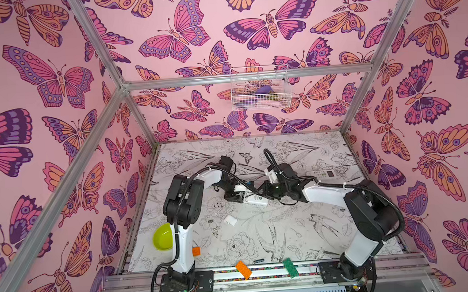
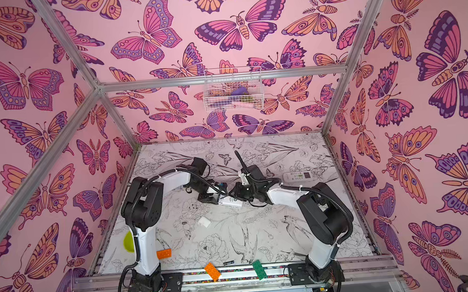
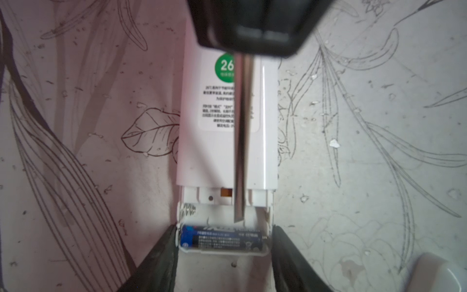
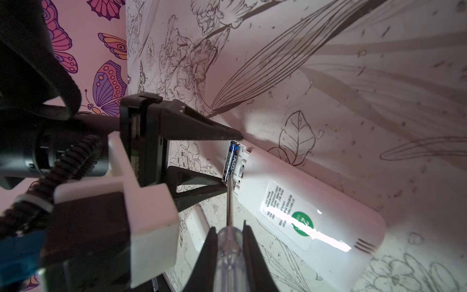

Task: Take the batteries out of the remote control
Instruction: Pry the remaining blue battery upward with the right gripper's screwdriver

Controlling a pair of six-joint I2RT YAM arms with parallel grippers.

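Observation:
The white remote control (image 1: 259,200) (image 2: 233,202) lies back-up at mid-table, its battery bay uncovered. One blue-and-black battery (image 3: 222,239) (image 4: 231,161) sits in the bay; the slot beside it shows a bare spring. My left gripper (image 3: 224,227) (image 1: 241,197) straddles the bay end with a finger against each side of the remote. My right gripper (image 4: 230,227) (image 1: 267,190) is shut on a clear-handled screwdriver (image 4: 231,252), whose metal shaft (image 3: 241,151) reaches over the remote, its tip at the battery. Another dark battery (image 1: 258,261) lies near the front edge.
The small white cover (image 1: 230,220) lies in front of the remote. A second remote (image 1: 322,173) is at the back right. A green bowl (image 1: 162,236) stands by the left arm. Orange bricks (image 1: 243,270) and a green brick (image 1: 290,267) rest at the front rail.

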